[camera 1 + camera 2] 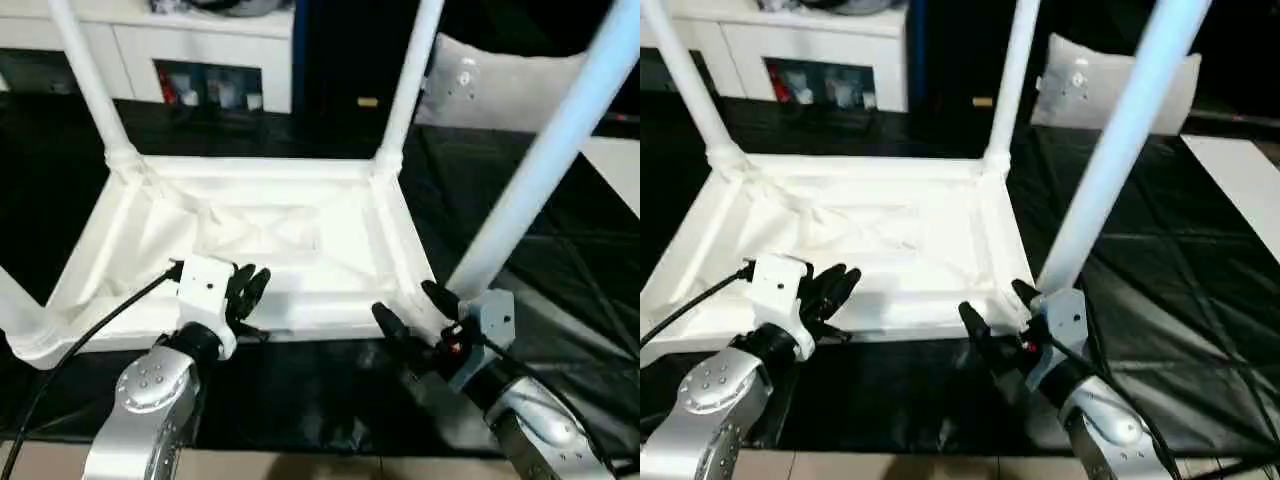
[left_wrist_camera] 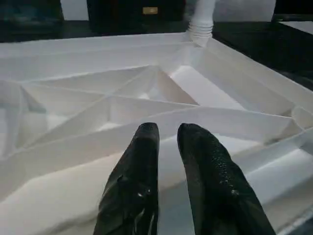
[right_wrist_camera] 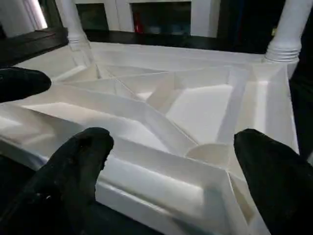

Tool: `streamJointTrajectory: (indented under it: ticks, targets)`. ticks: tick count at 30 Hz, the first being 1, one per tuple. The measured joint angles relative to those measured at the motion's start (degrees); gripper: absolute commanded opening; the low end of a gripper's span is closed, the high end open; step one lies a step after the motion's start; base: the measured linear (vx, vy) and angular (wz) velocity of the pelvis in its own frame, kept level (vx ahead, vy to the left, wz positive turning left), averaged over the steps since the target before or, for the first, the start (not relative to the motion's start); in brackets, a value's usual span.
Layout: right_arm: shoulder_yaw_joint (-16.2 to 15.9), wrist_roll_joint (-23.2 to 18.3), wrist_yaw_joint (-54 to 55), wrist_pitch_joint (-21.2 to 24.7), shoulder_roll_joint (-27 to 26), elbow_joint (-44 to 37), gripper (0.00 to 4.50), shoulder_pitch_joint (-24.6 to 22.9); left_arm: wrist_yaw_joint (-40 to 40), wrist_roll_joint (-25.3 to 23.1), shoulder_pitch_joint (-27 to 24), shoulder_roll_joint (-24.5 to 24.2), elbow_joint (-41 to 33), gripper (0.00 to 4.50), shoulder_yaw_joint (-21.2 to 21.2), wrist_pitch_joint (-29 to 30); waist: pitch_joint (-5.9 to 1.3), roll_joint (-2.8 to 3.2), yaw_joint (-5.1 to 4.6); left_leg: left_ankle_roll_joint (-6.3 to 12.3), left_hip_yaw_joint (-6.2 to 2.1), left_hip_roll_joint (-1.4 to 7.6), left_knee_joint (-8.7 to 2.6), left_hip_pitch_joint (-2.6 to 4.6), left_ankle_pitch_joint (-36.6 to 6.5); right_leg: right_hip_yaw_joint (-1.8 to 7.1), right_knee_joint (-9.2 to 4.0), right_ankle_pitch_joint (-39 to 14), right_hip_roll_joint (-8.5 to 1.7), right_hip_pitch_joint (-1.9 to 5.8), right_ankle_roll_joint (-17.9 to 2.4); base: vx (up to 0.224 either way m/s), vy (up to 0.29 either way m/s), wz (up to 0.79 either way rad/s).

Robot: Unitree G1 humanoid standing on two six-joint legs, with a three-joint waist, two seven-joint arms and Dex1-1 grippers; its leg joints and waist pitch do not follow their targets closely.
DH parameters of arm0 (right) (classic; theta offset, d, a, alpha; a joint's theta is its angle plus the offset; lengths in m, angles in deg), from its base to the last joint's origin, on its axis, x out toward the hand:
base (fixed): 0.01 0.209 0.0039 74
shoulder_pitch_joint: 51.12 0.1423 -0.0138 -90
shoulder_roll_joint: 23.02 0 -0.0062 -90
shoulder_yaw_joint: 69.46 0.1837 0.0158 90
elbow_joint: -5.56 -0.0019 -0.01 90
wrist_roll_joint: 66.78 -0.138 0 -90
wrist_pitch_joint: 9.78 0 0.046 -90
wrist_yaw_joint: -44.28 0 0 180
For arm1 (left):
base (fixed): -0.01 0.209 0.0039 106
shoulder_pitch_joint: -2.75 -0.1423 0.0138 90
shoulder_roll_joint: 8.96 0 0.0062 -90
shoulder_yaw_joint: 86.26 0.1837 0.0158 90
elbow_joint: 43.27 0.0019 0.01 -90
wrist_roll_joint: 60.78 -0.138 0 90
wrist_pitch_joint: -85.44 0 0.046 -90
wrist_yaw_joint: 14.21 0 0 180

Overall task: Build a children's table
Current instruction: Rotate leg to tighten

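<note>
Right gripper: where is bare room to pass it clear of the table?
Bare black mat lies right of the right gripper, out to the white panel. It is crowded at the tabletop, where legs stand and the left gripper hovers.

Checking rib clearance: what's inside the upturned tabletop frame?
Inside the upturned tabletop: white diagonal ribs crossing shallow compartments, nothing loose in the visible ones. The left gripper hangs over the near edge and covers a patch there. The surface beneath the tabletop is hidden.

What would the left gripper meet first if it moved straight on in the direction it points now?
Probably a raised rib on the underside of the upturned table top: the left gripper points low across that underside, though the depth is hard to judge.
</note>
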Motion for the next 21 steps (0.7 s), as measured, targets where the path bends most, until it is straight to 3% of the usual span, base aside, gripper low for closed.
streamJointTrajectory:
  ticks: [2, 3, 4, 5, 6, 7, 8, 9, 10, 11, 12, 13, 14, 15, 16, 17, 19, 20, 21]
  targets:
    - [0.13, 0.01, 0.01, -0.02, 0.77, 0.0, 4.5, -0.81, 0.28, 0.39, 0.01, -0.03, 0.02, 0.9, 0.63, -0.02, 0.15, 0.48, 1.24, 1.28, -1.01, 0.31, 2.06, -0.2, -0.75, -0.09, -0.19, -0.26, 0.38, 1.08, 0.93, 0.0, 0.0, 0.0]
    - [0.13, 0.02, -0.03, -0.02, 0.91, 0.0, 4.5, -1.15, 0.41, 0.42, -0.02, -0.14, 0.04, 0.9, 0.72, -0.01, 0.24, 0.85, 1.59, 0.85, -1.33, 0.56, 2.45, -0.12, -0.86, -0.28, -0.42, -0.28, 0.68, 1.56, 0.95, 0.0, 0.0, 0.0]
    - [0.01, 0.01, -0.24, -0.02, 0.94, -0.01, 4.5, -1.33, 0.5, 0.43, 0.01, -0.42, 0.03, 0.9, 0.71, -0.05, 0.12, 1.2, 1.64, -0.5, -1.45, 0.88, 2.1, 0.07, -1.49, -0.41, -0.59, -0.26, 1.05, 1.67, 0.95, 0.0, 0.0, 0.0]
    - [-0.53, 0.01, -0.56, -0.02, 0.81, -0.01, 4.5, -1.26, 0.59, 0.43, -0.12, -0.91, 0.06, 0.9, 0.51, -0.09, 0.13, 1.22, 0.97, -3.29, -1.6, 0.85, 1.59, 0.79, -1.21, -0.41, -0.1, -0.38, 1.07, 1.35, 0.62, 0.073, 0.004, 0.04]
    - [-1.34, 0.01, -0.74, -0.01, 0.76, -0.03, 4.5, -1.25, 0.62, 0.42, -0.58, -1.24, 0.15, 0.9, 0.24, -0.09, 0.19, 1.29, 0.2, -3.27, -1.94, 0.43, 1.36, 1.09, -1.21, -0.17, 1.35, -0.68, 1.0, 0.37, -0.25, 0.073, 0.004, 0.04]
    - [-1.88, 0.0, -1.01, -0.03, 0.73, -0.18, 4.5, -1.39, 0.62, 0.41, -0.78, -1.93, 0.32, 0.9, -0.31, -0.08, -0.1, 0.59, -0.76, -3.18, -1.96, -0.03, 1.31, 1.55, -1.26, 0.26, 3.53, -0.7, 0.3, -0.64, -0.66, 0.077, -0.011, 0.07]
    - [-1.93, 0.01, -1.07, -0.02, 0.84, -0.17, 4.5, -1.76, 0.63, 0.41, -0.74, -2.06, 0.49, 0.9, -0.51, -0.09, -0.24, 0.06, -1.49, -3.04, -1.85, -0.6, 1.2, 2.13, -1.39, 0.72, 4.43, -0.68, -0.16, -1.97, -0.63, 0.0, 0.0, 0.0]
    - [-1.86, 0.01, -1.07, -0.05, 0.97, -0.25, 4.5, -1.76, 0.68, 0.43, -0.65, -1.98, 0.56, 0.9, -0.41, -0.13, -0.32, -0.86, -1.91, -3.11, -1.62, -1.27, 1.19, 2.51, -1.58, 1.58, 3.23, 0.13, -0.61, -2.27, 0.7, 0.0, 0.0, 0.0]
    - [-1.68, 0.0, -1.06, -0.08, 1.35, -0.29, 4.5, -1.83, 0.8, 0.44, -0.62, -1.79, 0.77, 0.9, -0.04, -0.13, -0.39, -1.14, -2.08, -3.13, -1.54, -1.49, 1.14, 2.8, -1.72, 2.12, 3.21, -0.12, -0.72, -1.61, 2.95, 0.06, -0.043, 0.13]
    - [-1.52, -0.08, -1.18, -0.18, 1.94, -0.72, 4.5, -1.97, 0.97, 0.61, -0.29, -0.94, 0.88, 0.9, 1.06, -0.13, -0.07, -0.64, -1.44, 0.45, -2.32, -1.36, 3.11, 2.35, -2.39, 2.77, 2.26, 0.03, 0.24, -0.18, 3.12, 0.093, -0.041, 0.03]
    - [-1.34, -0.06, -1.13, -0.15, 2.08, -0.71, 4.5, -2.11, 1.23, 1.04, -0.19, -0.64, 0.89, 0.9, 2.22, -0.13, 0.19, -0.01, -0.68, 1.2, -3.07, -1.32, 5.82, 1.1, -2.12, 2.86, 1.67, 0.16, 0.5, 0.51, 2.96, 0.093, -0.041, 0.03]
    - [-1.13, -0.05, -1.08, -0.13, 2.14, -0.55, 4.5, -2.16, 1.39, 1.19, -0.14, -0.65, 0.88, 0.9, 2.73, -0.15, 0.33, 0.25, 0.1, 0.55, -3.57, -1.35, 8.16, -0.58, -1.76, 2.97, 1.21, 0.19, 0.54, 1.23, 2.92, 0.065, -0.003, -0.06]
    - [-1.01, -0.06, -1.07, -0.14, 2.28, -0.43, 4.5, -2.05, 1.4, 1.26, -0.13, -0.98, 0.8, 0.9, 2.56, -0.18, 0.46, 0.74, 0.88, -0.95, -3.96, -0.93, 7.44, -2.17, -0.73, 2.81, 0.59, 0.17, 0.6, 2.46, 2.9, 0.0, 0.0, 0.0]
    - [-1.04, -0.07, -1.11, -0.16, 2.4, -0.45, 4.5, -1.74, 1.47, 1.34, -0.11, -1.36, 0.62, 0.9, 2.3, -0.44, 0.47, 1.71, 1.22, -1.43, -3.94, 0.21, 4.4, -2.91, 0.41, 2.26, 0.32, 0.04, 1.19, 3.13, 2.98, 0.0, 0.0, 0.0]
    - [-1.13, -0.07, -1.12, -0.18, 2.41, -0.35, 4.5, -1.42, 1.58, 1.48, -0.09, -1.96, 0.4, 0.9, 2.14, -0.84, 0.67, 2.81, 1.33, -2.81, -4.06, 1.23, 2.69, -3.54, 3.14, 1.3, 0.25, -0.24, 1.86, 3.88, 3.36, 0.048, 0.054, 0.02]
    - [-1.8, -0.06, -1.28, -0.08, 1.95, 0.23, 4.5, -1.4, 2.14, 1.68, -0.53, -2.81, 0.47, 0.9, 1.77, -0.96, 0.66, 3.34, 1.2, -4.24, -4.38, 1.85, 2.56, -2.78, 4.06, 1.28, 0.2, -0.73, 2.05, 4.22, 3.36, 0.057, 0.079, 0.08]
    - [-2.55, -0.11, -2.15, -0.07, 2.21, 0.06, 4.5, -1.33, 3.35, 2.22, -0.62, -3.92, 0.6, 0.9, 0.89, -1.08, 0.53, 2.36, 0.11, -3.83, -4.36, 1.49, 1.75, -2.78, 4.3, 1.6, 0.27, -0.99, 2.03, 3.82, 0.73, 0.067, 0.066, 0.09]
    - [-2.84, -0.12, -2.93, -0.07, 3.22, 0.04, 4.5, -1.18, 6.12, 4.14, -0.59, -4.75, 0.87, 1.1, 0.49, -1.08, 0.29, 1.94, -0.56, -3.55, -4.35, 1.22, 1.82, -2.95, 4.17, 1.6, 0.93, -0.8, 1.75, 3.19, 0.19, 0.085, 0.041, 0.02]
    - [-2.93, -0.12, -3.63, -0.06, 4.3, 0.05, 4.5, -1.31, 8.92, 5.86, -0.36, -5.81, 0.91, 1.1, 0.77, -1.07, 0.01, 1.65, -0.98, -3.39, -4.25, 0.89, 1.94, -3.29, 4.17, 1.77, 1.25, -0.64, 1.36, 2.65, 1.05, 0.085, 0.041, 0.02]
